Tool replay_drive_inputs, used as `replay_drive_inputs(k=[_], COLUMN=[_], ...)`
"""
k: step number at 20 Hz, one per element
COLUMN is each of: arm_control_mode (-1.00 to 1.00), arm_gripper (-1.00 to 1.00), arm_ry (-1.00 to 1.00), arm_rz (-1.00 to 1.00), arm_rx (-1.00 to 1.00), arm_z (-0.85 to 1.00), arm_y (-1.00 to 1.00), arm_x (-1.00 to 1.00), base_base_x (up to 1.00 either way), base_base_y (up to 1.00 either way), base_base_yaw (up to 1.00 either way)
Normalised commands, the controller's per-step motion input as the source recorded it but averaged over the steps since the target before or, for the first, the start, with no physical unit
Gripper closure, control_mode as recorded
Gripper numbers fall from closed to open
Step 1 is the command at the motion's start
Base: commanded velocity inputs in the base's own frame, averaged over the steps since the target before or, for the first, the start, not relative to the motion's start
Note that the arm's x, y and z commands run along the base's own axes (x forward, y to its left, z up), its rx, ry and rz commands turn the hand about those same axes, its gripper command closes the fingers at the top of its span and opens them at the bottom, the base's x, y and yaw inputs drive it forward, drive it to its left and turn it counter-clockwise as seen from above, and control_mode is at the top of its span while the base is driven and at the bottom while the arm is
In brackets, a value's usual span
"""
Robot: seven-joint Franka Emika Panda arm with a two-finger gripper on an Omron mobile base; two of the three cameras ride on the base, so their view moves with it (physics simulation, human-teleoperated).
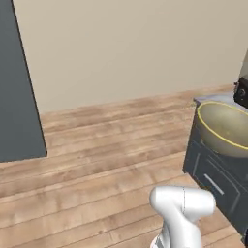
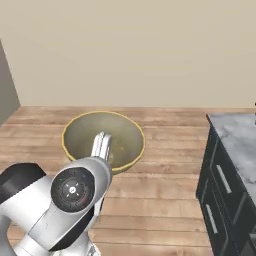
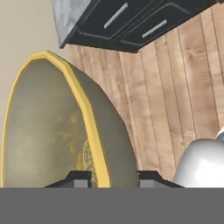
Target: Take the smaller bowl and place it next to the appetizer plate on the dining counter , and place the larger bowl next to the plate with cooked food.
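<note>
1. My tool (image 3: 109, 177) is nearly closed, one fingertip inside the rim of the larger bowl (image 3: 57, 127) and one outside, pinching its wall.
2. The bowl hangs in the air over the wood floor (image 2: 165, 185), beside the end of the counter (image 2: 235, 132), not yet over its stone top.
3. Risk, as I judge it: a wide, deep bowl held by one edge could pivot or slip from so narrow a pinch if I swing fast.
4. Its far rim could also strike the counter's corner if I carry it too low.
5. The bowl looks empty; its inside shows only mottled glaze.
</note>
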Motion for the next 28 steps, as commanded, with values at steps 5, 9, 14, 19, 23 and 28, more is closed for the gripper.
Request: replay_drive_inputs(k=[5,9,14,19,23,28], arm_control_mode=[1.00,1.00,1.00,1.00,1.00,1.00], arm_gripper=[1.00,1.00,1.00,1.00,1.00,1.00], arm_ry=[0.00,0.00,0.00,0.00,0.00,0.00], arm_rz=[0.00,0.00,0.00,0.00,0.00,0.00], arm_rx=[0.00,0.00,0.00,0.00,0.00,0.00], arm_z=[0.00,0.00,0.00,0.00,0.00,0.00], arm_y=[0.00,0.00,0.00,0.00,0.00,0.00], arm_x=[0.00,0.00,0.00,0.00,0.00,0.00], base_base_x=[0.00,0.17,0.58,0.87,0.93,0.61], base_base_y=[0.00,0.06,0.83,0.21,-0.05,0.88], base_base_yaw=[-1.00,-0.86,-0.57,-0.29,-0.13,-0.05])
